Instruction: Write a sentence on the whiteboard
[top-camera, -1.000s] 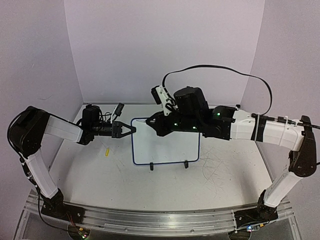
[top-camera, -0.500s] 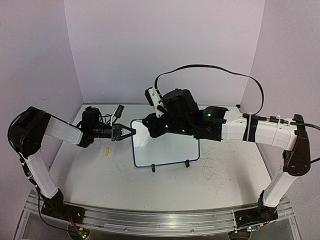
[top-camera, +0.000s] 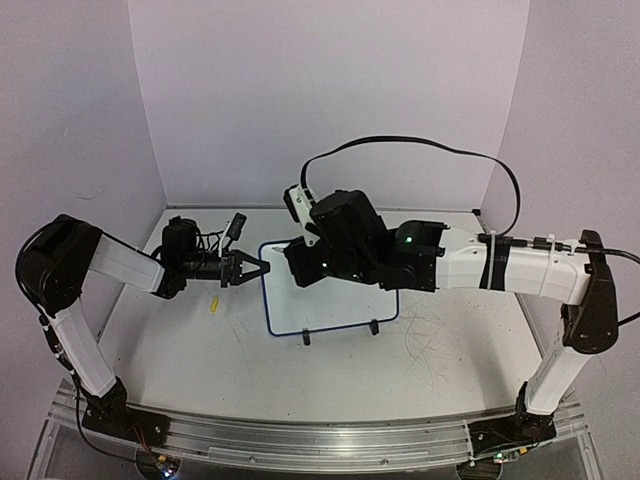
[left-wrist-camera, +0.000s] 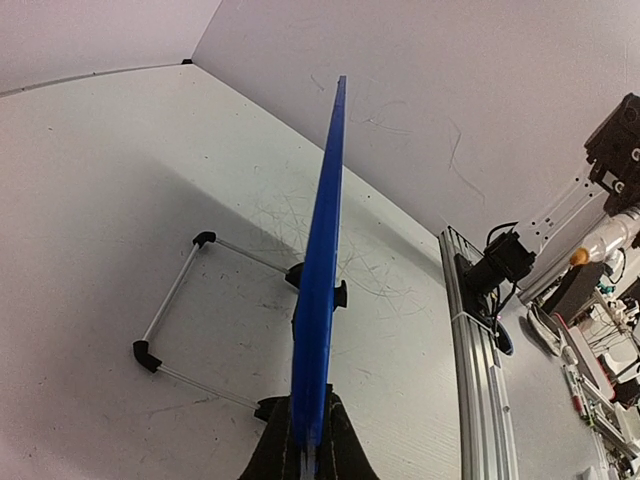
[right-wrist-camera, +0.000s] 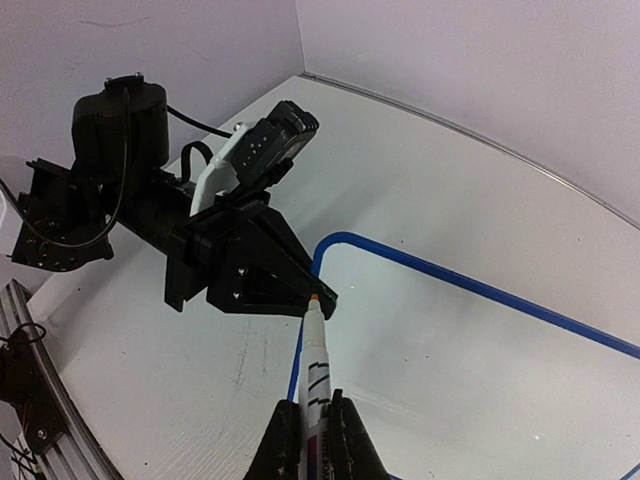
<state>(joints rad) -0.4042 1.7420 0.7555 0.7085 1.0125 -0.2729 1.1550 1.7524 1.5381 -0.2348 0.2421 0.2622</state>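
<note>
The whiteboard (top-camera: 335, 295) stands upright on two black feet in mid-table, its blue frame seen edge-on in the left wrist view (left-wrist-camera: 325, 230). My left gripper (top-camera: 263, 268) is shut on the board's left edge (left-wrist-camera: 308, 445). My right gripper (top-camera: 293, 258) is shut on a white marker (right-wrist-camera: 316, 350), uncapped. The marker's tip is in the air well in front of the board, away from the left gripper's black fingers (right-wrist-camera: 265, 265). The board face (right-wrist-camera: 470, 350) that shows is plain white, and the sentence is out of view.
A small yellow piece (top-camera: 213, 304) lies on the table left of the board. A wire stand (left-wrist-camera: 175, 295) props the board from behind. A black cable (top-camera: 420, 145) arches above the right arm. The mounting rail (left-wrist-camera: 480, 380) runs along the near edge.
My left gripper has stayed closed on the board's left edge. The right arm has swung left, bringing the marker left through the air in front of the board. The board has shifted slightly.
</note>
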